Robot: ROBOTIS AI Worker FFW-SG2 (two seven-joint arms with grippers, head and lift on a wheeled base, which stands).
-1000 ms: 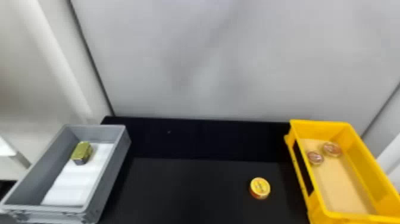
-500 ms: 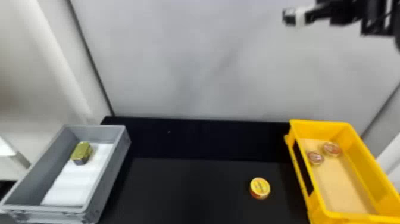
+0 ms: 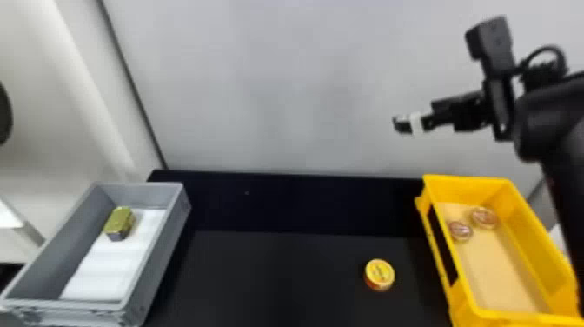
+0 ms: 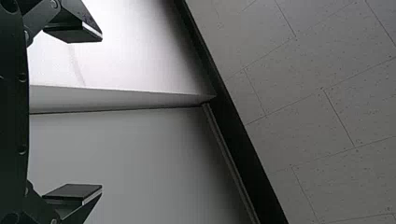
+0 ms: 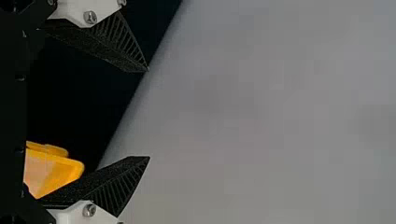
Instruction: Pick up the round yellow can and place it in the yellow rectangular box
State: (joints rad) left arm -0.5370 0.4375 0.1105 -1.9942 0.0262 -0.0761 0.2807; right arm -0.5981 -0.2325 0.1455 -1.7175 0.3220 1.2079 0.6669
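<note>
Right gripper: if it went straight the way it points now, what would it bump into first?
Probably the pale wall ahead of the right gripper, though how far off is unclear.

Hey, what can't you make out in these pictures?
- Head view: print on the yellow can, too small.
- Head view: yellow box's near right corner, behind the right arm.
- Right wrist view: part of that box, behind the right claw.
- Head view: dark round thing, cut off by the left edge.
</note>
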